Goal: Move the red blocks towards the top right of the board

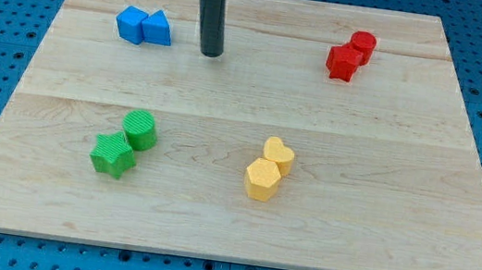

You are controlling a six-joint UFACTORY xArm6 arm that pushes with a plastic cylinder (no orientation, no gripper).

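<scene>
Two red blocks sit touching in the upper right part of the wooden board (246,98): a red star-shaped block (343,63) and a red round block (363,46) just up and right of it. My tip (211,54) rests on the board near the view's top, left of centre. It is well to the left of the red blocks and just right of the blue blocks, touching neither.
A blue block (130,24) and a blue triangular block (157,28) sit touching at the upper left. A green round block (140,129) and green star block (112,154) lie lower left. A yellow heart block (278,155) and yellow hexagon block (261,180) lie lower centre-right.
</scene>
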